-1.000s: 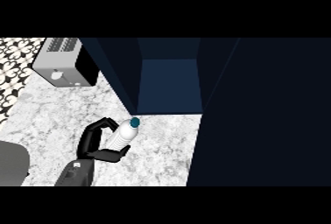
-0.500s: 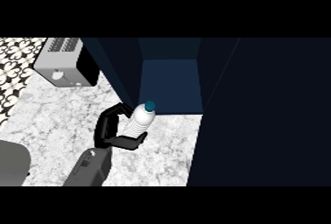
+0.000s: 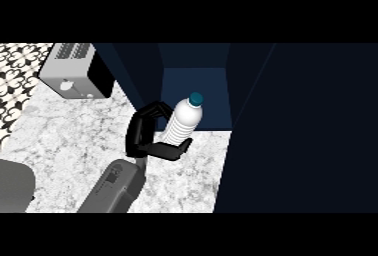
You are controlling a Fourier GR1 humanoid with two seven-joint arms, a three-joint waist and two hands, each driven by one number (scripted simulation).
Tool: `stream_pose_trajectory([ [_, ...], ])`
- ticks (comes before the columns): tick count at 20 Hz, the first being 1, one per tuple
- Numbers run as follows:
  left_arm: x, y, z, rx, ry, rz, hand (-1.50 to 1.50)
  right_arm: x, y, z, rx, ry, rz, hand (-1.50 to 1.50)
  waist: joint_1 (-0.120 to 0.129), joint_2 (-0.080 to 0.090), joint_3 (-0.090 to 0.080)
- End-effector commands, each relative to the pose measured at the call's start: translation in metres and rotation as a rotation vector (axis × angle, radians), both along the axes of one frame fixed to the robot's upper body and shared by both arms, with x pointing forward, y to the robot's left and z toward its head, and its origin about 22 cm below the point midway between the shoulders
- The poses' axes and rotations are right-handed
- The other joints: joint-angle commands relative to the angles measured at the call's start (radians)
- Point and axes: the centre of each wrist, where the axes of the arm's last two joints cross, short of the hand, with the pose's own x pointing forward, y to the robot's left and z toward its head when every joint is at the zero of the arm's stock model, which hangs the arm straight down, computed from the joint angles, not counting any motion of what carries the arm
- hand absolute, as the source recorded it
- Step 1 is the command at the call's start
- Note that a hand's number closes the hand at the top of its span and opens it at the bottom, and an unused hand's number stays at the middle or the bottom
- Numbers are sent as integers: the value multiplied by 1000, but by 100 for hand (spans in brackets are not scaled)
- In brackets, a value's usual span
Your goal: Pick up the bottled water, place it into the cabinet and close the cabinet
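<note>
The bottled water (image 3: 184, 121) is a white ribbed bottle with a teal cap. It is held tilted, cap pointing up toward the dark blue cabinet (image 3: 198, 85). My right hand (image 3: 146, 136) is shut on it from the left, fingers over the far side and thumb under the base. The bottle's upper half overlaps the cabinet's open compartment at its front edge. The cabinet's door (image 3: 303, 130) is a broad dark panel standing open at the right. Only a grey piece of my left arm (image 3: 13, 185) shows at the lower left edge; its hand is out of view.
A silver toaster (image 3: 74, 75) stands on the marbled counter (image 3: 66, 130) at the back left, next to the cabinet's left wall. Patterned black-and-white tiles (image 3: 18, 75) run along the far left.
My right hand has carried the bottle up and to the right, from over the counter to the mouth of the open cabinet. The bottle now stands more upright.
</note>
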Motion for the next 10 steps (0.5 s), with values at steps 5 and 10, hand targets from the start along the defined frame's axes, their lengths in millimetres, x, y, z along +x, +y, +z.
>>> stream_pose_trajectory([
  [5,28,-43,56,43,9,19,150,-13,-9,13,-42,-49,-15,-150,-3,2,0],
  [10,34,-52,47,89,19,76,150,-24,-18,16,-13,-57,-5,-150,-12,4,0],
])
